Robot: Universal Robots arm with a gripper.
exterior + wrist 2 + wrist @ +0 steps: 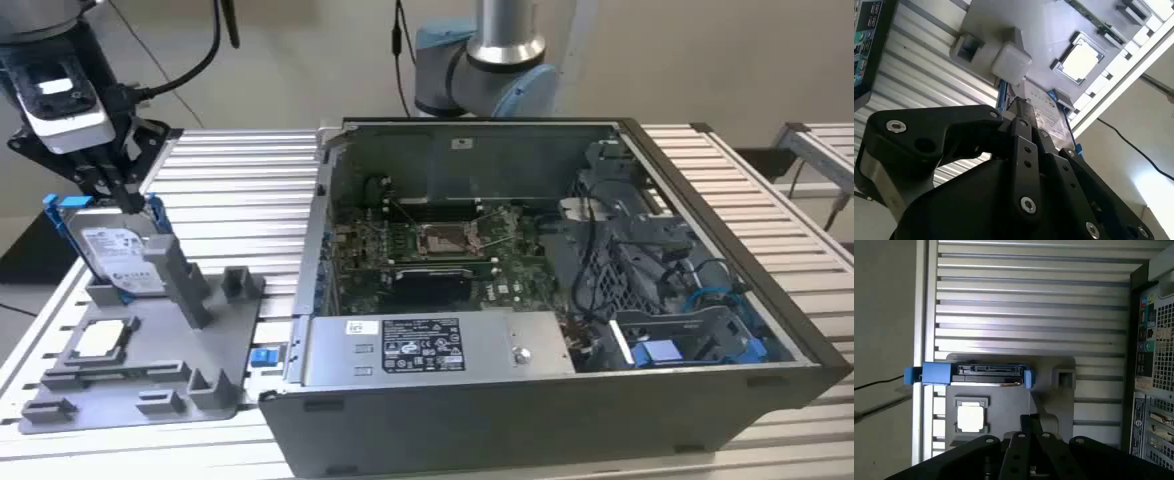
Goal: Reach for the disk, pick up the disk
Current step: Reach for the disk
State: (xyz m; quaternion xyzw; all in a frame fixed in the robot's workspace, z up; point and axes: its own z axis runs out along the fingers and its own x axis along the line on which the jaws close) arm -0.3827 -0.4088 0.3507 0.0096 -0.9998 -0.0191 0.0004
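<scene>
1. The disk is a silver metal drive with a white printed label on its broad face. A bright blue plastic frame runs around its edges and juts out at both upper corners.
2. It stands upright on edge in a slot of a grey holder on the ribbed metal worktop. In the exterior view this is at about 9 o'clock from the open computer case.
3. In the first wrist view the disk shows edge-on: a dark connector strip sits between two blue end pieces.
4. In the second wrist view the labelled face slants away just past the black linkage.
5. The end effector hangs at 12 o'clock of the disk, right at its top edge between the blue corners. It is clenched, but whether it touches the disk cannot be told.
6. A small square silver chip lies flat in the holder at 6 o'clock of the disk, apart from it.
7. A small blue block sits between the holder and the case.
</scene>
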